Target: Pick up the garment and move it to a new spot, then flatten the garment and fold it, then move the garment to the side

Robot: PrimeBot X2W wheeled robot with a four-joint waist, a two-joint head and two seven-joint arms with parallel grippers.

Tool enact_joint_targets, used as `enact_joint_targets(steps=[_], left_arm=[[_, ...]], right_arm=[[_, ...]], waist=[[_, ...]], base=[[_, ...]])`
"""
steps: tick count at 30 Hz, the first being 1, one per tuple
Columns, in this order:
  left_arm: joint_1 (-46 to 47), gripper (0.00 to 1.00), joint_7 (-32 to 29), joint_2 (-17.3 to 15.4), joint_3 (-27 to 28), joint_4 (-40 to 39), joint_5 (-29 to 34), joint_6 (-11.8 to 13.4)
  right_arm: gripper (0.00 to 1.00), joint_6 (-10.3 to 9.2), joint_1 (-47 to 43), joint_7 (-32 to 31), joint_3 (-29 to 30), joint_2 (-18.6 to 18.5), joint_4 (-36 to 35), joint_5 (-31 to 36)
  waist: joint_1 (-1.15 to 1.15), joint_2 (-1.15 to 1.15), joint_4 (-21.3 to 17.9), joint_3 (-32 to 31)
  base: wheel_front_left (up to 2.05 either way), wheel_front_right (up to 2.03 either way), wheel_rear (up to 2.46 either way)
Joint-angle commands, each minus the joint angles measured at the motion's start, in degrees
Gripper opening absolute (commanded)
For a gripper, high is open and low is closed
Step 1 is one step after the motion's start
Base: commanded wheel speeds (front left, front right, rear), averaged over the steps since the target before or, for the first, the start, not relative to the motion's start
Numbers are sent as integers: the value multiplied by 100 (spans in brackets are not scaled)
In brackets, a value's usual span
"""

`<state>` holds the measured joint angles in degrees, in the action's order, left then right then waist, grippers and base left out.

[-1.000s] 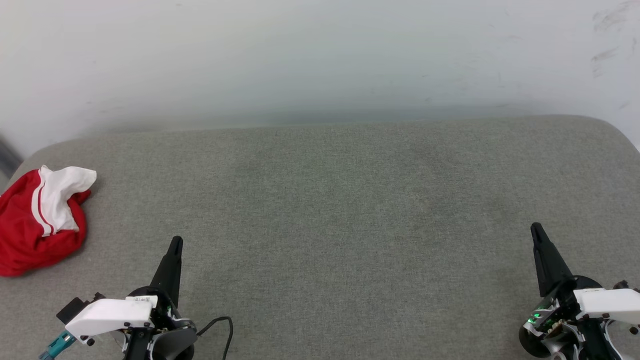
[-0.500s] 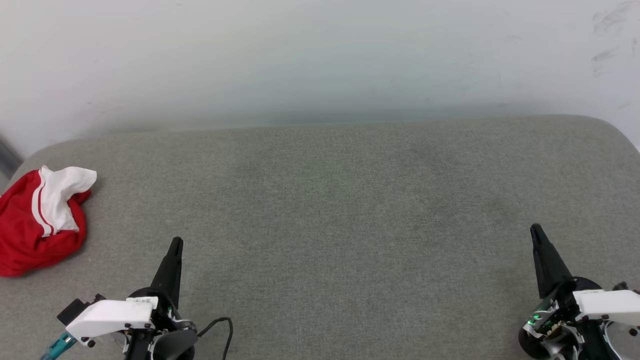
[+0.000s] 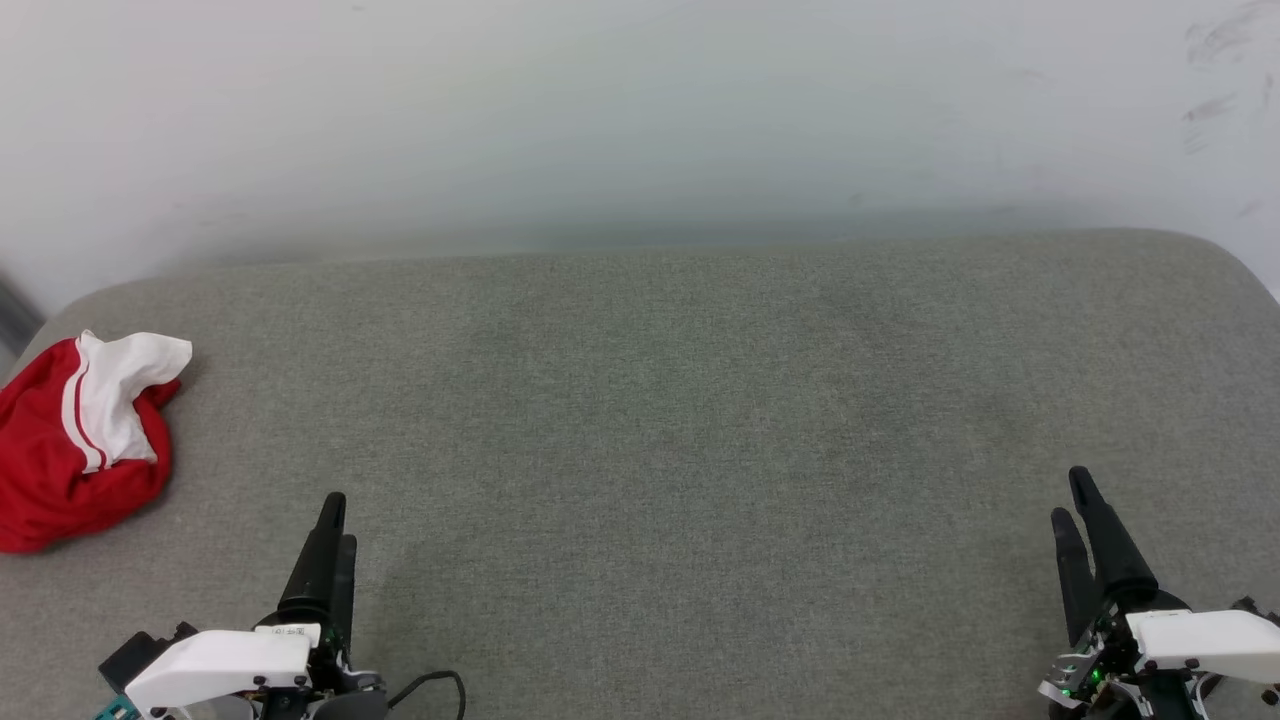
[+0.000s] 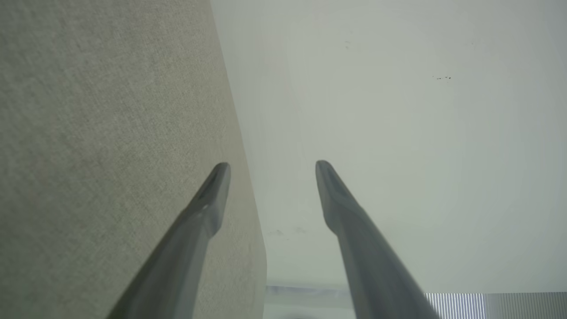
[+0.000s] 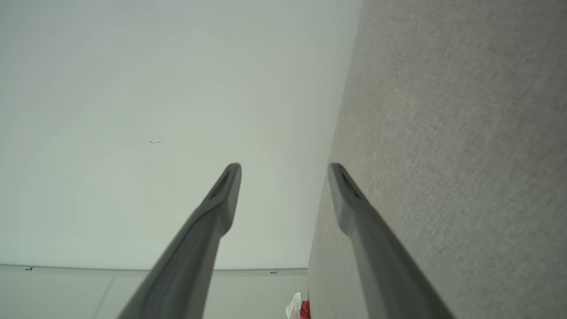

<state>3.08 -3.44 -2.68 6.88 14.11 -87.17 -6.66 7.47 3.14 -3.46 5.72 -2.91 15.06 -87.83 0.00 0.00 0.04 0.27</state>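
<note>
Since the garment point(image 3: 70, 445) sits bunched at the tabletop's point(image 3: 640, 420) far left edge, partly cut off by the head view's frame, your first pick looks like a left-arm job. It's a crumpled red heap with a white sleeve point(image 3: 125, 395) folded over its far-right side. There's no clean long axis; if anything it runs diagonally, near-left to far-right. No lettering is visible.

Left tool point(image 3: 338, 515): at the near edge, fingers pointing away from the robot. The wrist view shows them spread wide with nothing between them. The garment lies to its left and slightly farther out, near but not touching. My read: swing left, reach a little forward, then come down on the heap's near-right flank.

The grey middle of the tabletop, between the tools, is the likely new spot.

Right tool point(image 3: 1069, 492): far right, near edge, also spread wide and holding nothing. It's well apart from the garment, with the tabletop's width between them. Risk, as I judge it: a one-point grab lifts a wad, so flattening will need both arms.
</note>
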Motion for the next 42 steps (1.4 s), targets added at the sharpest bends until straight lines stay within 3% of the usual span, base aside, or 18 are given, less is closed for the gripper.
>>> enact_joint_targets(steps=[1, 24, 42], left_arm=[[86, 100, 65, -11, 42, -192, 214, 43], [-196, 100, 588, -15, -354, -1000, 3010, 808], [-425, 100, 938, -18, -655, -1336, 4735, 1071]], right_arm=[[100, 1, 69, 63, 12, -4, -170, 275], [100, 2, -151, 586, -269, -3, -896, 3388], [100, 2, -382, 935, -440, -2, -1105, 4938]], waist=[[0, 0, 2, 2], [0, 0, 50, -1], [0, 0, 88, -35]], base=[[0, 0, 0], [0, 0, 0], [0, 0, 0]])
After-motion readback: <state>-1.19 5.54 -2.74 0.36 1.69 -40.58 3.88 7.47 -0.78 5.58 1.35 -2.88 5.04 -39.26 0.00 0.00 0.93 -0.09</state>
